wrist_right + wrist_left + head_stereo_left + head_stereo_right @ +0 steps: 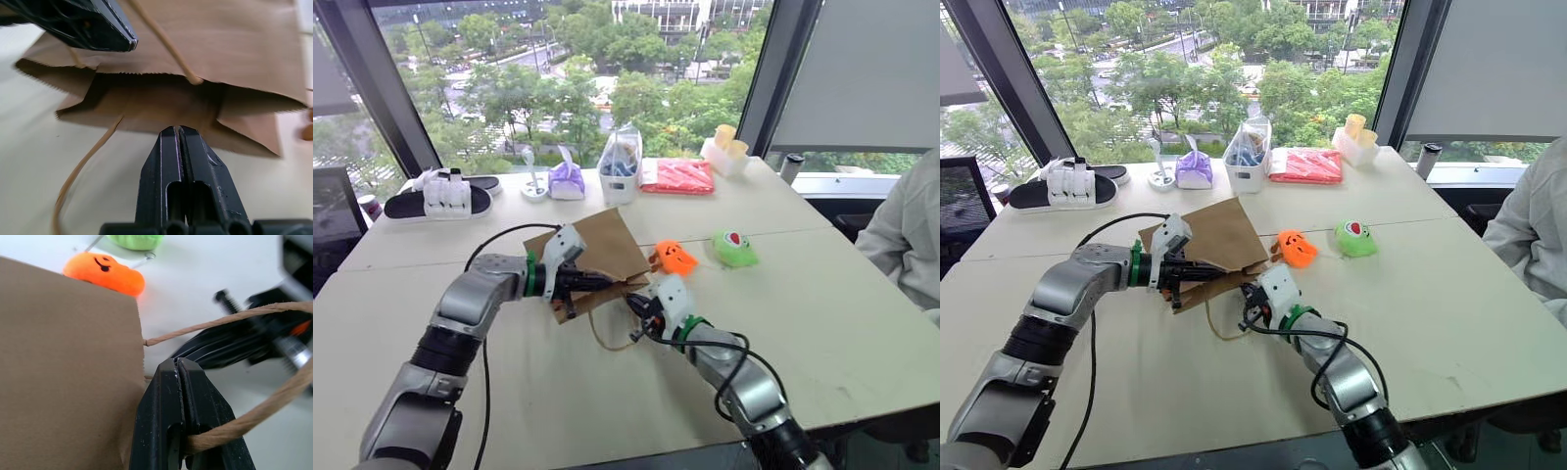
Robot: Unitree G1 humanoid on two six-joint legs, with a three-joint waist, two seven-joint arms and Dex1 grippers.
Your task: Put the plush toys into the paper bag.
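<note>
– What is the bag made of?
– The paper bag (pixel 597 250) is matt brown kraft paper with a saw-cut rim; its handle (pixel 244 418) is rough twisted paper cord. My fingers (pixel 188 421) are black plastic, a little glossy.
– And the toys at two o'clock from it?
– The orange toy (pixel 674 258) and the green toy (pixel 734 249) are soft, fuzzy cloth. The table (pixel 862 323) looks smooth and matt.
</note>
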